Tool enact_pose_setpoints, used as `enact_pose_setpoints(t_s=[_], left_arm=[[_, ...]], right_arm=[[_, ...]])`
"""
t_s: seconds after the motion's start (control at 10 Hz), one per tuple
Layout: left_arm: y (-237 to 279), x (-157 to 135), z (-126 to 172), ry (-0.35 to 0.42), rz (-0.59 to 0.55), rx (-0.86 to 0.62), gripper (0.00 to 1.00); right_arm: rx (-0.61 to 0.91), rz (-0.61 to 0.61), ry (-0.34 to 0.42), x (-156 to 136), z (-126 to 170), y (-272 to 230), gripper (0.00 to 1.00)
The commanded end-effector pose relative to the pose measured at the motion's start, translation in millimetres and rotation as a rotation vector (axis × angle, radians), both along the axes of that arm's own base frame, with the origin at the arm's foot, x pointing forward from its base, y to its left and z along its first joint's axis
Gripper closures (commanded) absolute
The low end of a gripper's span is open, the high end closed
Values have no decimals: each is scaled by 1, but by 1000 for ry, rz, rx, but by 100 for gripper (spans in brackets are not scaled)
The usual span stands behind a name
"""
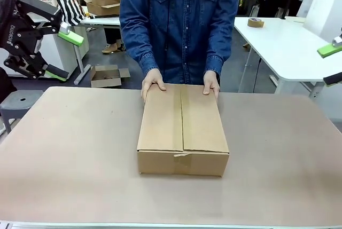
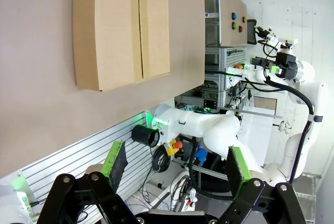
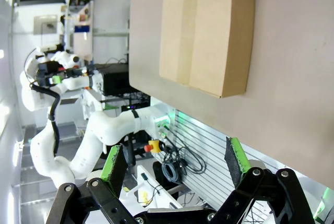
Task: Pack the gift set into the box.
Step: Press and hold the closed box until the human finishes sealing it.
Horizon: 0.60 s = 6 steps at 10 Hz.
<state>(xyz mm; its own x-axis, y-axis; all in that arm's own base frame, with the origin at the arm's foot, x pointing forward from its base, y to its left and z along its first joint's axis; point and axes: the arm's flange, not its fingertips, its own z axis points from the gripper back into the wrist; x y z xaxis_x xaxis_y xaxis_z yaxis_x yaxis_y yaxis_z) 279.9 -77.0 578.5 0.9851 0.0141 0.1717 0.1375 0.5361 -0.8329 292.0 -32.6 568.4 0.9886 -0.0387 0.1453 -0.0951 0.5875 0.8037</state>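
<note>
Our left tool (image 1: 65,56) hangs at the upper left of the front view, jaws spread wide with nothing between them. Our right tool (image 1: 331,64) sits at the right edge, also agape and empty. Between them the box (image 1: 183,130) lies in the middle of the worktop (image 1: 69,149), top flaps folded flat. A person stands at the far side with one hand (image 1: 153,83) on a far corner of the box and the other hand (image 1: 211,84) on the opposite far corner.

From the left wrist we see the left tool (image 2: 176,164), green pads well apart and bare, facing the closed box (image 2: 122,28).

From the right wrist, the right tool (image 3: 175,161) is equally wide and empty, facing the box (image 3: 206,31).
</note>
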Motion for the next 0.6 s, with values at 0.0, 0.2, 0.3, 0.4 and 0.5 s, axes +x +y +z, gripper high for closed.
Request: enact_pose_setpoints(t_s=[0.0, 0.2, 0.3, 0.4, 0.5], left_arm=[[-3, 0, 1, -8, -7, -25, 0], [-3, 0, 1, -8, -7, -25, 0], [-3, 0, 1, -8, -7, -25, 0], [-3, 0, 1, -8, -7, -25, 0], [-3, 0, 1, -8, -7, -25, 0]], right_arm=[[23, 16, -21, 2, 0, 1, 0], [23, 16, -21, 2, 0, 1, 0], [23, 16, -21, 2, 0, 1, 0], [23, 16, -21, 2, 0, 1, 0], [0, 0, 0, 0, 0, 0, 0]])
